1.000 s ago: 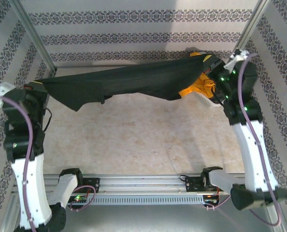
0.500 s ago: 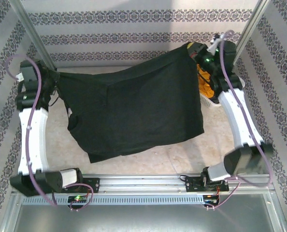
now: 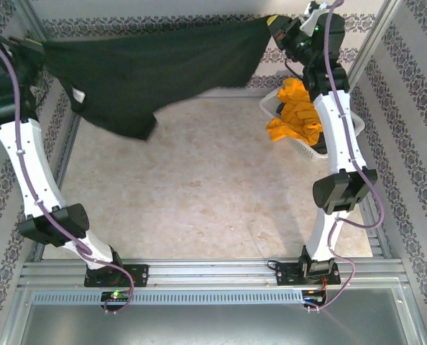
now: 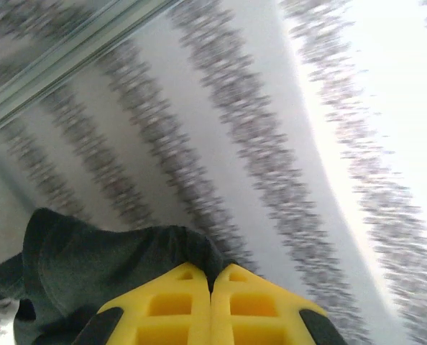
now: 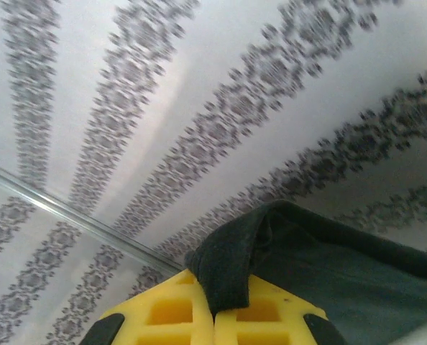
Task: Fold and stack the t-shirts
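A black t-shirt (image 3: pixel 149 72) hangs stretched in the air across the back of the cell, between both raised arms. My left gripper (image 3: pixel 34 52) is shut on its left end; in the left wrist view the yellow fingers (image 4: pixel 192 305) pinch a fold of dark cloth (image 4: pixel 106 266). My right gripper (image 3: pixel 277 25) is shut on the right end, and the right wrist view shows the cloth (image 5: pixel 235 266) clamped between the yellow fingers (image 5: pixel 170 313). A mustard-orange t-shirt (image 3: pixel 296 115) lies crumpled in the white basket (image 3: pixel 271 108).
The white lattice basket stands at the back right of the beige table (image 3: pixel 199 187). Patterned walls and metal frame posts (image 3: pixel 375 32) close in the back and sides. The arm bases sit on the rail (image 3: pixel 206 273) at the near edge.
Both arms have swung up and back, lifting the black shirt off the table's middle. It hung broad and low half a second ago and is now stretched high along the back wall.
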